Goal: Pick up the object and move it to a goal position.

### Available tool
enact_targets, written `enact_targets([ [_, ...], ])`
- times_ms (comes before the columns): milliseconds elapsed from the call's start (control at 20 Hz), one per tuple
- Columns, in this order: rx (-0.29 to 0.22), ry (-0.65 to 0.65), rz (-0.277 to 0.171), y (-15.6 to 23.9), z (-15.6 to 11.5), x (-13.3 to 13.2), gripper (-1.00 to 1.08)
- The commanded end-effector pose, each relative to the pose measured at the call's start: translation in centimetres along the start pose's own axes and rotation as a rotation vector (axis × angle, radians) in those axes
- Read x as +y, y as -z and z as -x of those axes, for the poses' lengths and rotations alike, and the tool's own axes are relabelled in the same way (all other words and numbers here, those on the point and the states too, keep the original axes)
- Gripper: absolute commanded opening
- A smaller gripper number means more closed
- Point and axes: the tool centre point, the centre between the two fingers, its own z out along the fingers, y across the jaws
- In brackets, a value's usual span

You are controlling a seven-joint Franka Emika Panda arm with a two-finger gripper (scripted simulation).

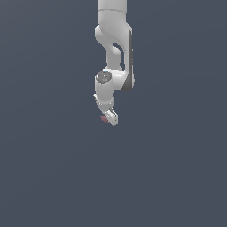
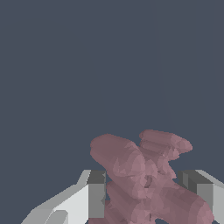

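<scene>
The object (image 2: 140,175) is a lumpy, dull pink-red thing of irregular shape. In the wrist view it fills the gap between my two fingers, one grey pad (image 2: 96,194) on one side and the other (image 2: 199,190) on the opposite side. My white gripper (image 2: 146,192) is shut on it. In the exterior view the arm hangs down from above, and the object (image 1: 104,119) shows as a small red speck at the gripper (image 1: 109,119) tip, partly hidden by the fingers.
A plain dark grey-blue surface (image 1: 53,168) fills the background in both views. No other objects show.
</scene>
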Motion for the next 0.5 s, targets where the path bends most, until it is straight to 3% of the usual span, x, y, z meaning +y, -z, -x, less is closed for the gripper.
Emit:
enact_targets([
  [0,0.0,0.0,0.0,0.1,0.0,-0.1,-1.0],
  [450,0.001,0.0,0.001,2.7,-0.9,-2.1,-1.0],
])
